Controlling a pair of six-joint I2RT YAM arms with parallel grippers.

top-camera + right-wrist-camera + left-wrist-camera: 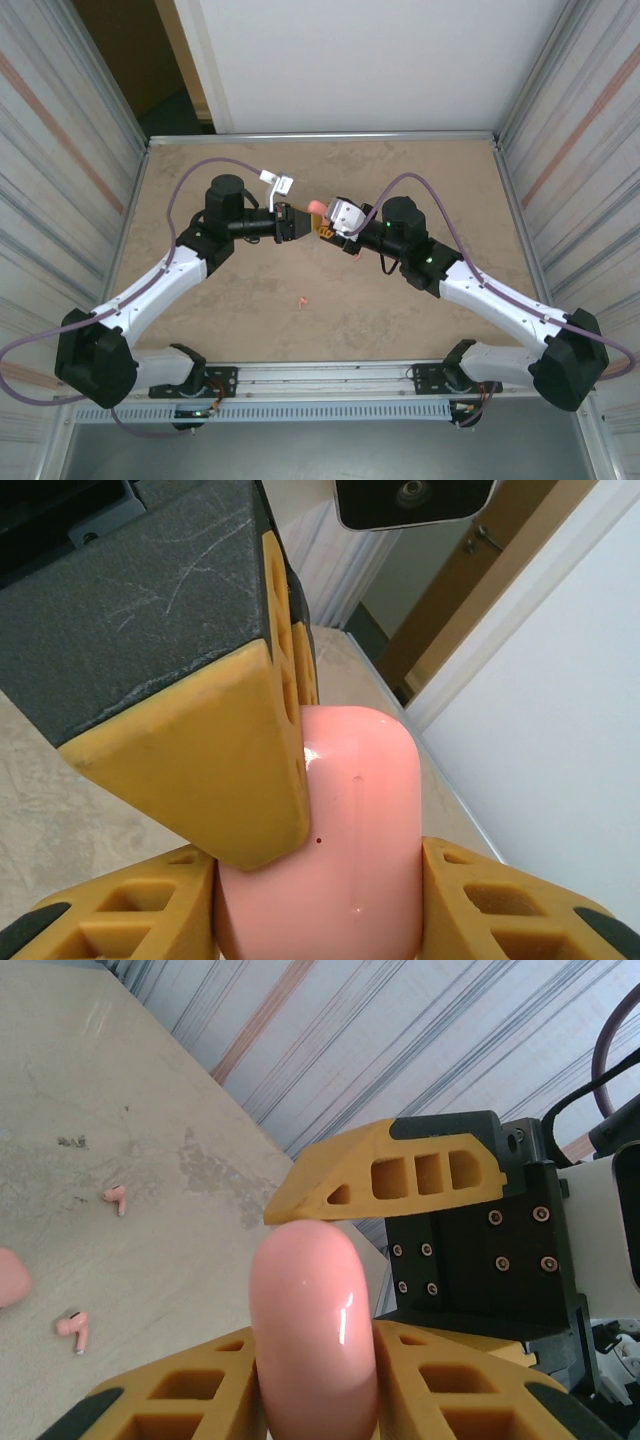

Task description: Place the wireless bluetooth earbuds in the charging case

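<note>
The pink rounded charging case is held above the middle of the table, where both grippers meet. My left gripper is closing on the charging case, one yellow finger on each side. My right gripper is shut on the charging case, and the left gripper's finger presses its upper left face. The case looks closed. Two tiny salmon-pink earbuds lie on the table below. In the top view one earbud lies nearer the arm bases.
Another pink rounded shape is cut off by the left edge of the left wrist view. The tan table has striped walls on both sides and a white panel behind.
</note>
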